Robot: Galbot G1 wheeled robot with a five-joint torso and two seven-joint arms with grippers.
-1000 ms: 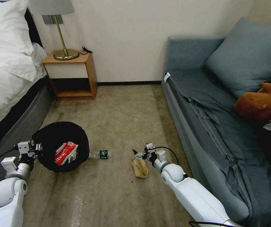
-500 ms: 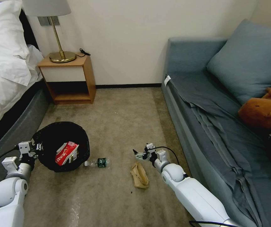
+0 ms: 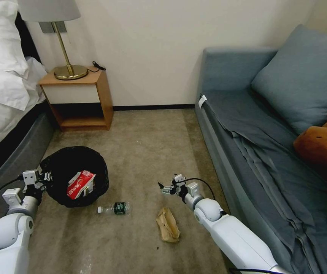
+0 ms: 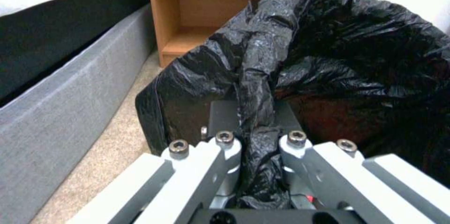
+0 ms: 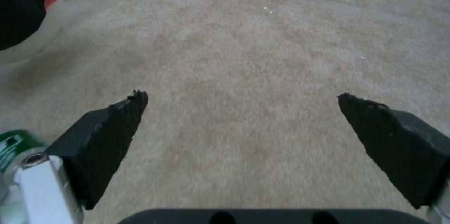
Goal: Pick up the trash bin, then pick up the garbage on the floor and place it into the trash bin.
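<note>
My left gripper point(image 3: 43, 177) is shut on the rim of the trash bin point(image 3: 76, 167), a small round bin lined with a crinkled black bag; the left wrist view shows bag plastic point(image 4: 255, 146) pinched between the fingers. A red-and-white snack packet point(image 3: 80, 183) lies inside the bin. On the carpet lie a clear bottle with a green label point(image 3: 114, 208), just right of the bin, and crumpled brown paper point(image 3: 167, 224). My right gripper point(image 3: 163, 188) hangs open, low over bare carpet just beyond the paper; its wrist view point(image 5: 239, 101) shows nothing between the fingers and the bottle's label point(image 5: 9, 143) at the edge.
A bed point(image 3: 3, 125) runs along the left and a blue-grey sofa point(image 3: 247, 144) along the right, with a brown plush toy point(image 3: 321, 142) on its seat. A wooden nightstand point(image 3: 76, 99) with a lamp point(image 3: 66, 57) stands at the back wall. Open carpet lies between them.
The camera has moved forward, so bottle and paper now sit lower in the head view. The bin stayed with my left gripper. My right gripper is now past the paper, still open.
</note>
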